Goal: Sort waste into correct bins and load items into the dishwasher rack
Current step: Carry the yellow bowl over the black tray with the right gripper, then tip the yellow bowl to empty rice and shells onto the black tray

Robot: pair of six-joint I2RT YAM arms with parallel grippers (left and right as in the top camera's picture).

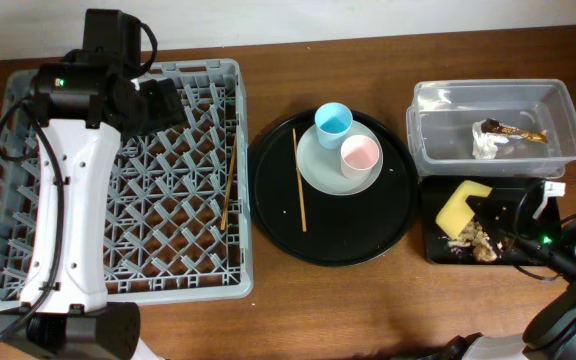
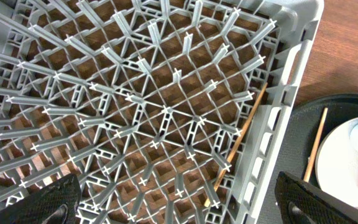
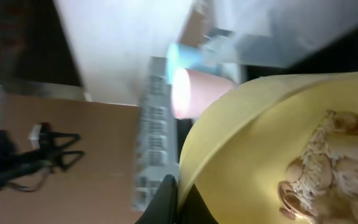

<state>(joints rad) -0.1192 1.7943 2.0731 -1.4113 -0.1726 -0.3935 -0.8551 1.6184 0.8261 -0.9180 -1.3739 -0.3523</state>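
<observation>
Overhead took in the whole table [image 1: 368,310]: dishwasher rack [image 1: 168,230] at left, round black tray [image 1: 268,200] in the middle, clear tub [image 1: 558,105] at far right with the shallow black tray [image 1: 433,245] in front of it. Only that view showed inside the tub, where the napkin [image 1: 485,146] and wrapper [image 1: 516,131] lay touching. It also showed the yellow bowl [image 1: 456,207] tipped over the shallow black tray, with food scraps [image 1: 476,240] heaped on that tray just beside the bowl. The plate [image 1: 318,165] sat on the round tray, carrying the blue cup [image 1: 333,120] and pink cup [image 1: 360,155].

From overhead the right gripper [image 1: 488,210] was a dark mass and its jaws could not be read. The right wrist view settled it: clamped shut on the bowl's rim. More scraps lay against the bowl's inner wall. Both cups were blurred behind, and so was part of the shallow tray.

The left wrist view showed the left gripper [image 2: 178,190] spread wide and empty above the rack floor, with only the fingertips in frame. One chopstick [image 2: 241,140] lay slanted in the rack along its right wall. The other chopstick [image 2: 316,143] lay on the round tray beside the plate, which was cut off at the frame edge. Overhead, the arm hid much of the rack's left half.
</observation>
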